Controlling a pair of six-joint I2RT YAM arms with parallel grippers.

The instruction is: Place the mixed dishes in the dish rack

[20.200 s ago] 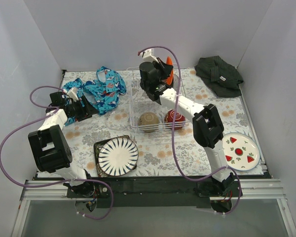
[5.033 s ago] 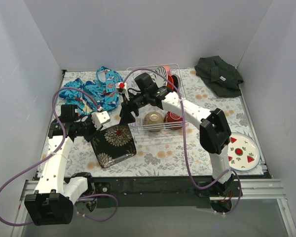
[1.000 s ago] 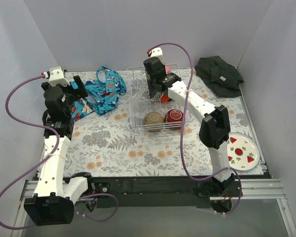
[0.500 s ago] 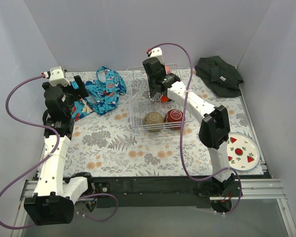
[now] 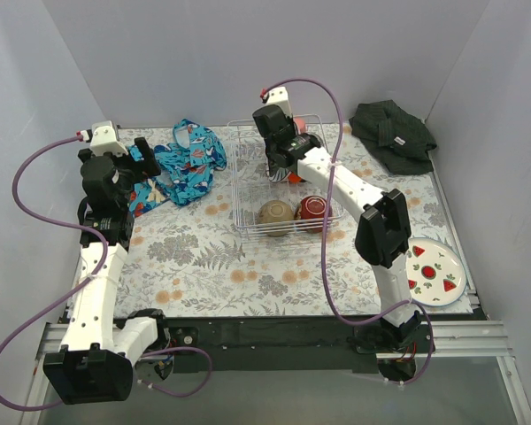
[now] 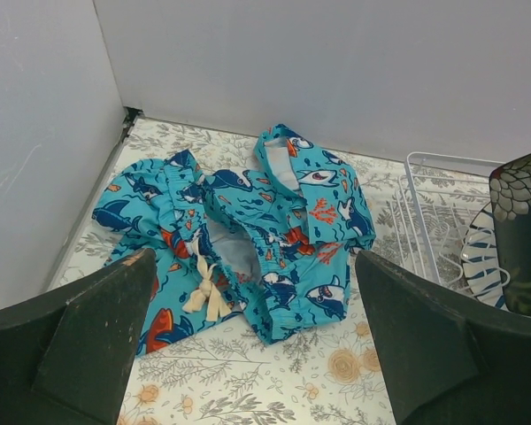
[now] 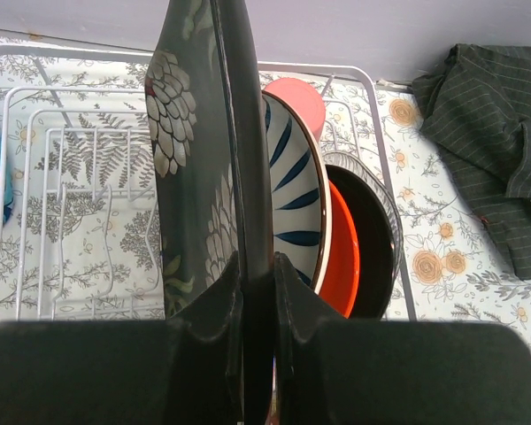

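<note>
Compared with five seconds ago, the dark square plate (image 7: 195, 150) is no longer flat on the floral table (image 5: 248, 274) between the arms. It is now held on edge inside the dish rack (image 7: 80, 177). The left arm has been drawn back to the left. In the last half second, little has changed.

The right gripper (image 7: 255, 266) is clamped on the plate's near rim. The left gripper (image 6: 255, 266) is seen with jaws wide apart and nothing between them, above the blue patterned cloth (image 6: 239, 221).

To the plate's right are ranged, in order, the black-striped white plate (image 7: 296, 190), the orange plate (image 7: 343, 257) and the black dish (image 7: 372, 230). The pink cup (image 7: 296, 99) is seen beyond them. The cream bowl (image 5: 272, 213) and dark red bowl (image 5: 313, 209) lie at the rack's near end. The watermelon-print white plate (image 5: 432, 269) remains on the table, well apart, and the dark green-black cloth (image 5: 392, 131) lies at the far right.

The plate is upright, its plane running near to far and its flowered face turned left. Its lower edge is hidden by the fingers.
</note>
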